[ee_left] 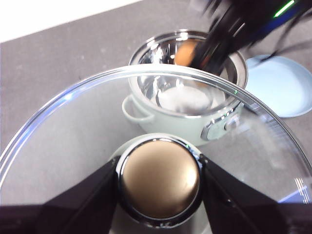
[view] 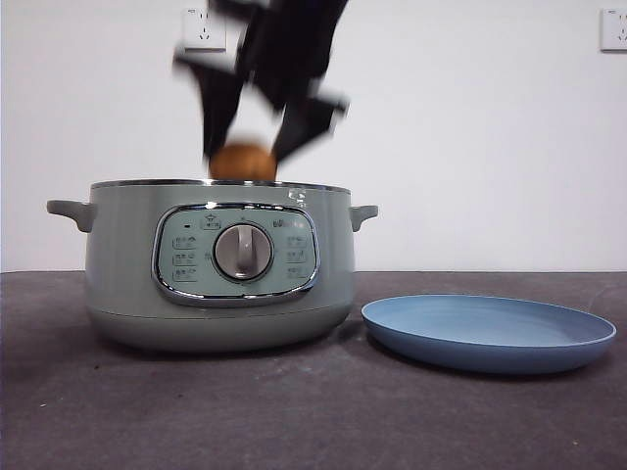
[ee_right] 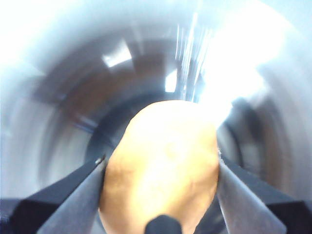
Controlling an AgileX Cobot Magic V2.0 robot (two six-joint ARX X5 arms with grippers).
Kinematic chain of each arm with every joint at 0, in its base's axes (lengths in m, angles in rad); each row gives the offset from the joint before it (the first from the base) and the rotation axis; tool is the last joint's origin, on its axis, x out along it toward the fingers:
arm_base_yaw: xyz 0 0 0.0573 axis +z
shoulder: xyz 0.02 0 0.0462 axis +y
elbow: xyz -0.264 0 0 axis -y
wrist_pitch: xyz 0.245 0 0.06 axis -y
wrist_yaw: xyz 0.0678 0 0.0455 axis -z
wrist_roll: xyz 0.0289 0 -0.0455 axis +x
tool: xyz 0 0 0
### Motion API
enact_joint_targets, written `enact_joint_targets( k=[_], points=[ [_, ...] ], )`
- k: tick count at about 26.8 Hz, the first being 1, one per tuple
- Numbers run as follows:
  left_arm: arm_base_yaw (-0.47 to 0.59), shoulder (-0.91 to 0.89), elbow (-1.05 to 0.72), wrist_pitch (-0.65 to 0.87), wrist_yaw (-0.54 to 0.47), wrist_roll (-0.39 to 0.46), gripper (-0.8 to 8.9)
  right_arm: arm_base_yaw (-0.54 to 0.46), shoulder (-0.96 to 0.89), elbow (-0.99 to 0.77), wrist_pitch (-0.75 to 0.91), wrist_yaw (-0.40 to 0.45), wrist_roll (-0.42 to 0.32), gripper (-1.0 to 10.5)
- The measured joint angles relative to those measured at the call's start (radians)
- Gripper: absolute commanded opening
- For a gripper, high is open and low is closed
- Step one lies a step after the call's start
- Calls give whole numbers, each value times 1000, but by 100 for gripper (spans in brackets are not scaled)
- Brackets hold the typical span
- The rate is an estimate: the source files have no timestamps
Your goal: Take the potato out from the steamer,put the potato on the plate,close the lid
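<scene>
orange-brown potato, sage-green steamer, light-blue plate

You are looking at a staged test bench, not a real kitchen: a bare white wall with two sockets, a dark grey mat-covered table, and on it only a steamer and a plate.

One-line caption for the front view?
Right tool lifts potato above steamer rim; plate lies beside it.
</scene>
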Motion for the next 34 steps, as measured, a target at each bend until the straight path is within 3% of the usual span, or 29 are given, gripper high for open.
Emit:
enact_joint_targets(
  k=[9,14,21,29,34],
  points=[
    [0,21,0,66,61,6,-9,-100,-365,13,-394,56,-68,-17],
    [0,29,0,90,79,14,-9,-193,-438,-96,-417,56,-79,-17],
    [0,28,0,92,81,14,-9,-256,-485,-406,-219,37,-73,-17],
    [0,29,0,93,82,14,-9,-286,-480,-763,124,0,-42,-17],
    [0,29,0,94,82,14,-9,-304,-464,-895,286,-1,-36,-17]
  ],
)
